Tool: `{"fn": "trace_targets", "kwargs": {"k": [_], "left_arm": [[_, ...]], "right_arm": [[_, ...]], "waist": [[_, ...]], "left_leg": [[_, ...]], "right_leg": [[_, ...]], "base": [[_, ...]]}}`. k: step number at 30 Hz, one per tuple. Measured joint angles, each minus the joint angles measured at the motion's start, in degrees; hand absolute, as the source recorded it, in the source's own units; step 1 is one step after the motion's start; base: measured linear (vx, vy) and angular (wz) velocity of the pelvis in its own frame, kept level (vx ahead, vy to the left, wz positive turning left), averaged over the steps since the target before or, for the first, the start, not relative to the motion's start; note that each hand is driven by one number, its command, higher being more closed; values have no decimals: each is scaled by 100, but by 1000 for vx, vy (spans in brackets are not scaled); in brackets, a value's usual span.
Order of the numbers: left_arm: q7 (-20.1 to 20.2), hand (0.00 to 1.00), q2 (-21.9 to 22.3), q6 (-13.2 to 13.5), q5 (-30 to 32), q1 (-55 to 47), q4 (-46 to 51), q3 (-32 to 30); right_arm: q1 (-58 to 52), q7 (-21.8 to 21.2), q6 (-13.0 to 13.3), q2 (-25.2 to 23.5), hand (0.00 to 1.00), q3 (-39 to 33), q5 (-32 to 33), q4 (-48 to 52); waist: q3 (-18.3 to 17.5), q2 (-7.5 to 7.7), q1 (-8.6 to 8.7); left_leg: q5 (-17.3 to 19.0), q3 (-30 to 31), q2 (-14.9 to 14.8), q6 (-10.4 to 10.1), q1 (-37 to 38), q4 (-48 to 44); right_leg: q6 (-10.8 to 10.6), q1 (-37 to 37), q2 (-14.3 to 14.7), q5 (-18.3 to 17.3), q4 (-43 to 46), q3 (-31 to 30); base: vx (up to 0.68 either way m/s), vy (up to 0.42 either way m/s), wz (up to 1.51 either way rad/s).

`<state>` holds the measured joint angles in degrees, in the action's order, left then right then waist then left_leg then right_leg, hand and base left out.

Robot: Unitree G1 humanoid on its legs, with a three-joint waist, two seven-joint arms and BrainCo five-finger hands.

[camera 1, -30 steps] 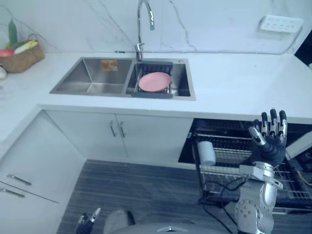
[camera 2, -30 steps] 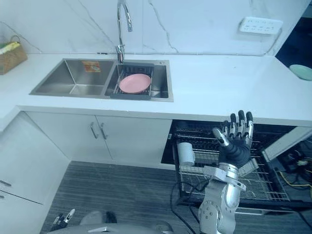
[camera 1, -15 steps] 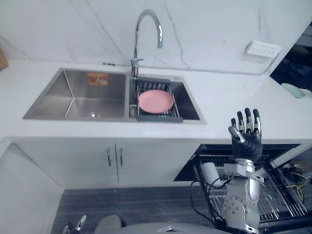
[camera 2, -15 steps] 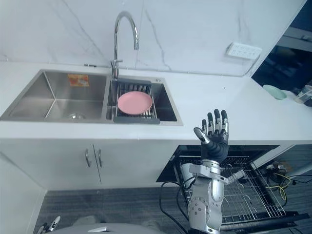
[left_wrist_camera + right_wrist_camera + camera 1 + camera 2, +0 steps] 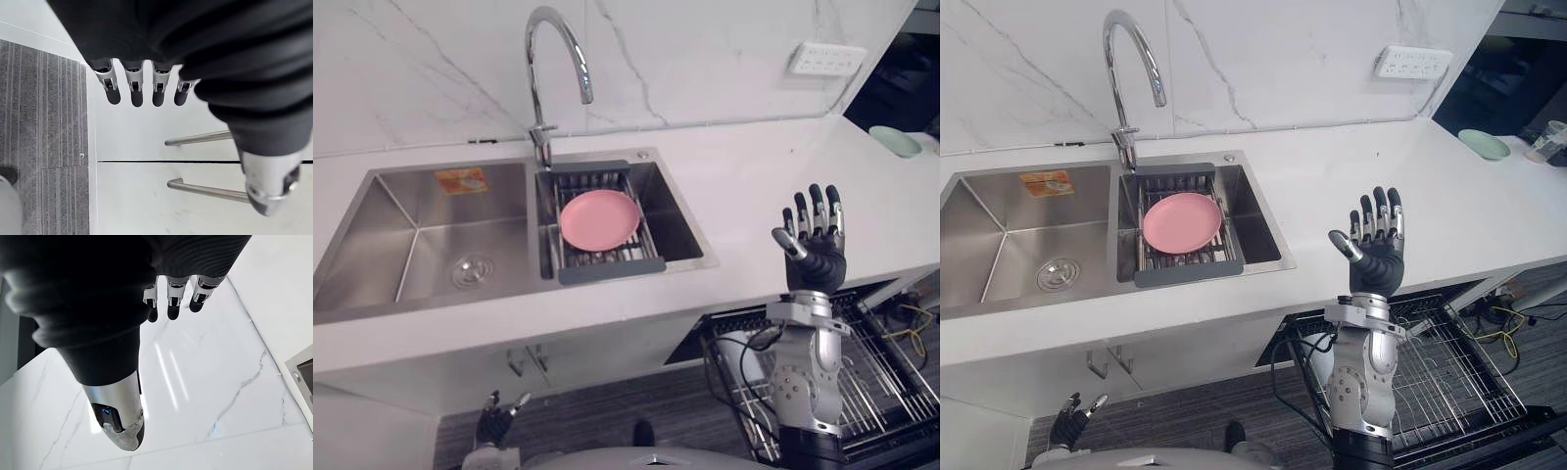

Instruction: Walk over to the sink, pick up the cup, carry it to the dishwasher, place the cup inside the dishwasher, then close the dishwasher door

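Note:
My right hand (image 5: 813, 253) is raised upright in front of the counter's front edge, fingers straight and spread, holding nothing. In the right wrist view its fingers (image 5: 168, 303) point at the marble wall. The dishwasher's wire rack (image 5: 1449, 372) is pulled out below the counter, right of and behind that arm. My left hand (image 5: 497, 428) hangs low by the cabinet doors; its fingers (image 5: 137, 93) are straight and empty. The steel double sink (image 5: 411, 245) lies to the left, with a pink plate (image 5: 599, 218) on a drainer rack in its right basin.
A tall tap (image 5: 548, 59) stands behind the sink. A wall socket (image 5: 827, 59) is at the back right. A green dish (image 5: 1484, 144) and a clear cup (image 5: 1549, 142) sit at the counter's far right. Cabinet handles (image 5: 195, 139) run close to my left hand.
The whole picture has shifted: the camera has come closer to the counter and sink. My right hand has stayed raised and open, and the left hand has stayed low.

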<state>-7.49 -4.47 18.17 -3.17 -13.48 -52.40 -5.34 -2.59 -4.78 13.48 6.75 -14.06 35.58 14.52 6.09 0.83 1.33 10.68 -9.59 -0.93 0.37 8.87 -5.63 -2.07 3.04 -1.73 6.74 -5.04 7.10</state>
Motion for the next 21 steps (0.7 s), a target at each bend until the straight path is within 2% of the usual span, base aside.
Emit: {"fn": "trace_targets", "kwargs": {"k": [7, 10, 12, 15, 16, 18, 21], "left_arm": [[55, 0, -33, -34, -64, 3, -77, -131], [159, 0, -57, -226, -178, -72, -311, -256], [237, 0, -60, -354, -252, -122, -416, -362], [310, 0, -129, -573, -352, -102, -660, -436], [328, 0, -118, -686, -350, -78, -744, -558], [321, 0, -120, -778, -342, -64, -782, -608], [287, 0, -122, -822, -330, 14, -782, -633]], "right_arm": [[-8, -8, -32, -1, 0, -12, 4, 0], [-25, -23, -162, 0, 0, -14, -8, 1], [-82, -30, -236, 9, 0, -33, -279, 2], [-233, -5, -341, 186, 0, -58, -1429, 6], [-204, 13, -374, 368, 0, -35, -2031, 12], [-26, 50, -371, 751, 0, 69, -3139, 18], [90, 140, -369, 1084, 0, 236, -4130, 26]], "waist": [[-52, 67, -77], [-125, 74, -124], [-175, 90, -130], [-306, 134, -94], [-339, 132, -102], [-344, 117, -101], [-350, 123, -71]], "left_leg": [[-97, 16, -1, 12, -165, 99], [-127, 2, -24, -33, -177, 169], [-172, -6, -30, -50, -218, 273], [-170, -331, -162, -143, -291, 307], [-181, -362, -169, -161, -230, 309], [-178, -467, -174, -184, -161, 301], [-165, -467, -158, -203, -129, 300]], "right_leg": [[-1, -159, -60, -2, 30, 209], [-2, -199, -83, -1, 31, 561], [1, -230, -100, -29, 21, 757], [7, -262, -123, -128, 0, 959], [9, -265, -114, -97, 1, 943], [8, -238, -100, -10, 35, 920], [-13, -209, -117, 23, 32, 920]], "base": [[4, -4, 8], [3, -3, 1], [-13, -5, 6], [7, -10, 18], [81, -7, -3], [72, 17, -15], [-7, 23, -3]]}}
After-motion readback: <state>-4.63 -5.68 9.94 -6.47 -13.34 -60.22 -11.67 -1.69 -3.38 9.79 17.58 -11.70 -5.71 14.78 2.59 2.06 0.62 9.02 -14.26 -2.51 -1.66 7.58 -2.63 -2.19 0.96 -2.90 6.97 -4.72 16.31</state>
